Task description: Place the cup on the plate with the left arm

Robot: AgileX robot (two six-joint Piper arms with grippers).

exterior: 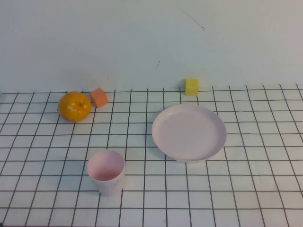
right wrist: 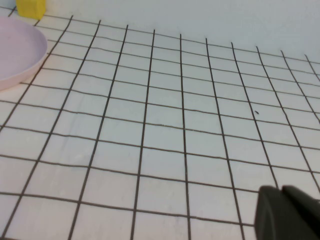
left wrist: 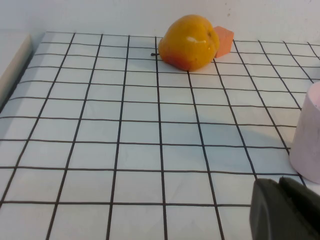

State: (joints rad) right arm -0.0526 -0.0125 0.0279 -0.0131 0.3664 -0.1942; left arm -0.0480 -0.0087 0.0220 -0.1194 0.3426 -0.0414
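The pale pink cup stands upright on the gridded table, front left of centre. The round pale pink plate lies empty to its right and a little farther back. Neither gripper shows in the high view. In the left wrist view my left gripper is raised over the table, fingers together and empty, with the cup just beyond it at the picture's edge. In the right wrist view my right gripper is shut and empty over bare grid, far from the plate's rim.
An orange fruit and a small orange cube sit at the back left, behind the cup. A yellow cube sits behind the plate near the wall. The table's left edge shows in the left wrist view.
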